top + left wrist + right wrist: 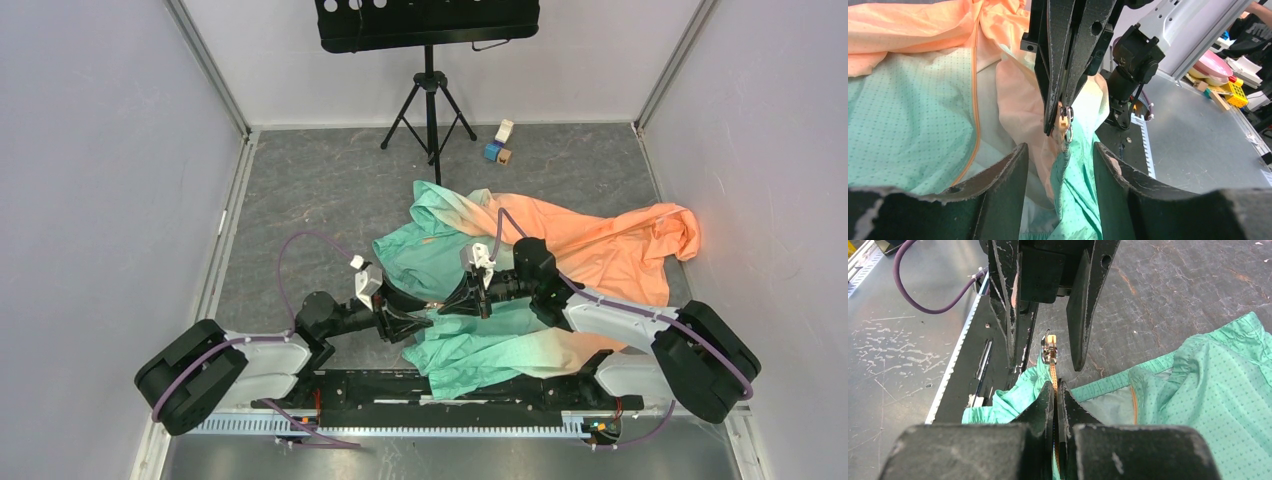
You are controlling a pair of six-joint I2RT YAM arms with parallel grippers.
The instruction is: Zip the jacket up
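The jacket (560, 250) lies crumpled mid-table, mint green near the arms and peach-orange at the far right. My right gripper (1055, 385) is shut on the orange zipper tape (1052, 374), with the metal zipper slider (1049, 350) just beyond its tips. My left gripper (1060, 150) is open and faces the right one. Its fingers (1082, 315) straddle the slider without touching it, and a green hem fold (1073, 185) hangs between them. In the top view both grippers, left (418, 322) and right (447, 303), meet tip to tip over the jacket's left edge.
A black music stand (430, 60) stands at the back, with small blocks (500, 145) on the floor beside it. Grey walls close in left and right. A black base rail (400, 390) runs along the near edge, partly under the hem.
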